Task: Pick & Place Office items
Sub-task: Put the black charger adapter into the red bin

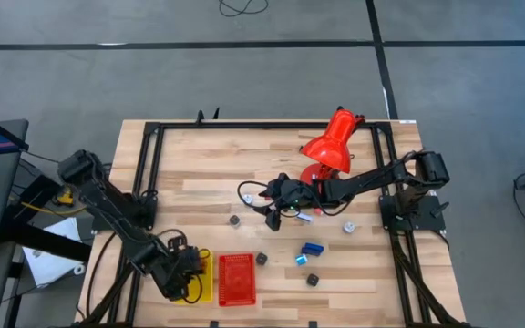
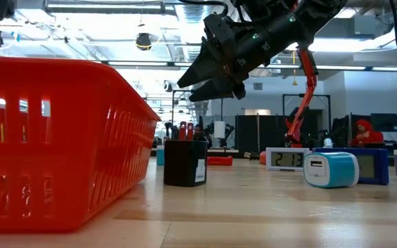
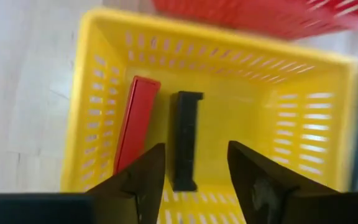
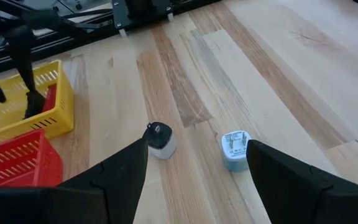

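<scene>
- Office items are seen scattered on the wooden worktop [image 1: 244, 164] and inside the yellow tray [image 3: 303, 106].
- In the yellow tray, a flat red stick-like piece [image 3: 135, 124] and a black stick-like piece [image 3: 185, 140] are laid side by side, close but apart.
- Left gripper [image 3: 194, 168] is held over the yellow tray, fingers parted, nothing clasped; the black piece lies below the gap.
- Red tray [image 1: 236, 278] is placed just beside the yellow one.
- Right gripper [image 4: 194, 168] is held above mid-worktop, fingers spread wide, empty.
- Below it, a small round black-and-white piece [image 4: 159, 139] and a light blue-white plug-like block [image 4: 234, 149] are seen near each other, not touching.
- Low view: black blocky piece [image 2: 185, 163] upright with a white label, unreadable; a small clock [image 2: 287, 159] reads "2:13".
- Red desk lamp [image 1: 331, 144] stands at the far side.
</scene>
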Tool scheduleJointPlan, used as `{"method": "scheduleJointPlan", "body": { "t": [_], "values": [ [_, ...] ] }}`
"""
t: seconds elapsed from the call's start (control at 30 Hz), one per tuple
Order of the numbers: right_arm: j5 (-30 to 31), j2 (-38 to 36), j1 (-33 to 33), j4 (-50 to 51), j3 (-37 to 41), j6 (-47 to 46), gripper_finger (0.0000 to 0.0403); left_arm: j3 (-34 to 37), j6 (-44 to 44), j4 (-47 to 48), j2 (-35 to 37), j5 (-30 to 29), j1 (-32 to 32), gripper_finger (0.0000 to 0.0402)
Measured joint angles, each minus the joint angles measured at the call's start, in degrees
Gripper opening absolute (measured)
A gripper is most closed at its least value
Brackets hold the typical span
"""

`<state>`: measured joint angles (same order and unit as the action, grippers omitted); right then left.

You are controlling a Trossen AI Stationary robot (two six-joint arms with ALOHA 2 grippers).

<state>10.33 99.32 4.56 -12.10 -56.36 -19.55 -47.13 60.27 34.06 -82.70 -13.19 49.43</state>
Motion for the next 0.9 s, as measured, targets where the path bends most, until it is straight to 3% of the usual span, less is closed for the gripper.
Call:
{"method": "scheduleJointPlan", "body": {
  "t": [0.1,0.27,0.4,0.63,0.9],
  "values": [
    [-0.9,-0.6,0.8,-0.2,0.0,0.7,0.0265,0.0,0.0,0.8,5.1,-2.7,0.0,0.0176],
    [-4.8,-0.7,4.8,0.5,0.0,8.5,0.0265,0.0,-2.0,1.5,11.9,-17.0,-0.6,0.0182],
    [-3.4,-0.7,7.9,1.9,0.0,9.0,0.0265,0.0,-7.9,1.5,13.7,-21.2,-5.1,0.0196],
    [-2.7,-1.1,9.3,8.9,0.0,9.7,0.0265,0.0,-14.0,-2.4,11.9,-23.1,-17.7,0.0251],
    [-2.8,-1.2,8.8,14.0,0.0,9.6,0.0265,0.0,-19.0,-10.3,5.9,-16.4,-25.4,0.0274]
  ]
}}
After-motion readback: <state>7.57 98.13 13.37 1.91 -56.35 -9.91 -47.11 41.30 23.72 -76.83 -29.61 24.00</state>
